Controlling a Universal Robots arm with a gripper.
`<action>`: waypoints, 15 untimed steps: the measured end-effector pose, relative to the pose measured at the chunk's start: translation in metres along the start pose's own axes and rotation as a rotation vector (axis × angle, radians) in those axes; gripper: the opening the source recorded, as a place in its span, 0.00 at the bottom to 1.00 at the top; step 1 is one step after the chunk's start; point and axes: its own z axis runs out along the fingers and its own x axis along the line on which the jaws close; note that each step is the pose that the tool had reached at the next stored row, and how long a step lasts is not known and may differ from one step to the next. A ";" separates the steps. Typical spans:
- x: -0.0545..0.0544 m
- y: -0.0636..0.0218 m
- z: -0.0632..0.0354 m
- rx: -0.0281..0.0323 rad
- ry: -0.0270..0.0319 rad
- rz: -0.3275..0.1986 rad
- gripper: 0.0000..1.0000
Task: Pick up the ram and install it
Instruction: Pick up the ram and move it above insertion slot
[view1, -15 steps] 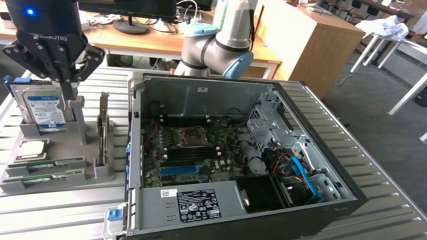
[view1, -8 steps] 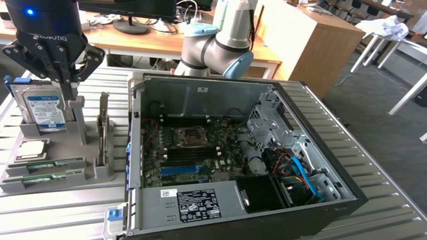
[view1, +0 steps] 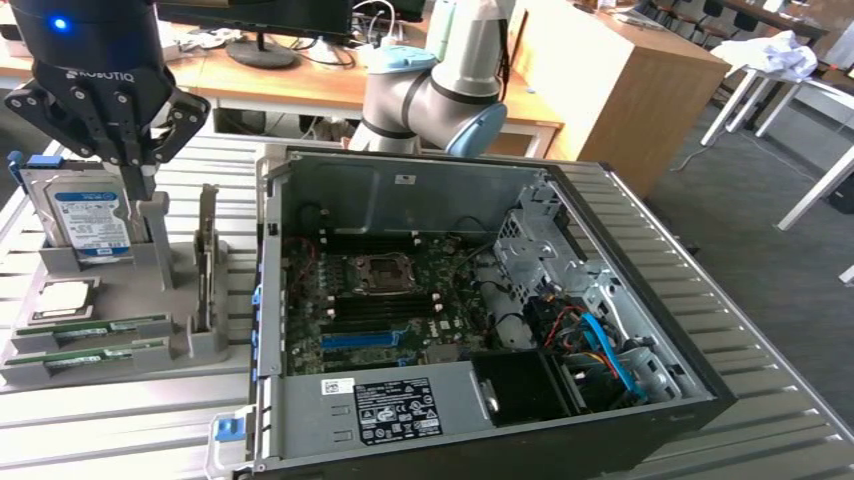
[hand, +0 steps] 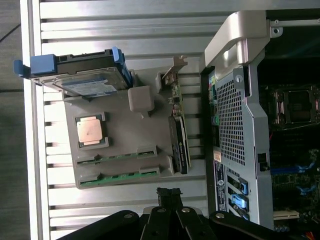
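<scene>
While the end effector hangs closed (empty) above the tray, the ram lies at its edge — bare surface beyond.

Office/lab w/ desks, monitor

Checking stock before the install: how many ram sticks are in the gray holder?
2. The first ram lies in the holder's slot beside the processor; the second ram lies parallel in the outer slot. More may be hidden inside the case.
</scene>
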 end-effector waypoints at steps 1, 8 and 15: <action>0.000 0.0000 0.0000 -0.0001 0.0001 -0.003 0.10; 0.000 0.0000 0.0000 -0.0012 0.0019 -0.047 0.10; 0.000 0.0000 0.0000 -0.0025 0.0041 -0.100 0.10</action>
